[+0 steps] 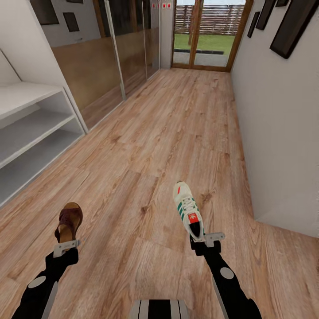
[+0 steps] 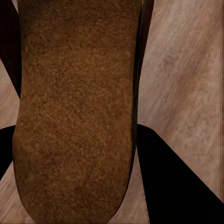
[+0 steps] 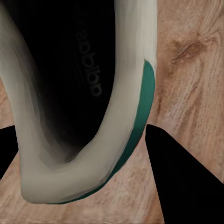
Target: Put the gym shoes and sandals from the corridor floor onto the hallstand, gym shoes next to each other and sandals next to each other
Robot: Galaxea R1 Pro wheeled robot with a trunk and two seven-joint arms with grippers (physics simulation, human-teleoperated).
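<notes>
My left gripper (image 1: pixel 66 246) is shut on the heel of one dark brown sandal (image 1: pixel 70 220), held over the corridor floor (image 1: pixel 168 133). In the left wrist view its tan footbed (image 2: pixel 74 116) lies between the black fingers (image 2: pixel 177 186). My right gripper (image 1: pixel 208 239) is shut on the heel of one cream-white gym shoe (image 1: pixel 188 210) with green stripes, toe pointing away from me. The right wrist view looks into the shoe's dark opening and along its pale rim (image 3: pixel 135 93) beside a finger (image 3: pixel 182 182). The pale hallstand (image 1: pixel 26 128), with bare open shelves, stands at the left.
Mirrored wardrobe doors (image 1: pixel 110 57) run along the left beyond the rack. A white wall (image 1: pixel 274 133) with dark picture frames lines the right side. A glass door (image 1: pixel 206 35) closes the far end of the corridor.
</notes>
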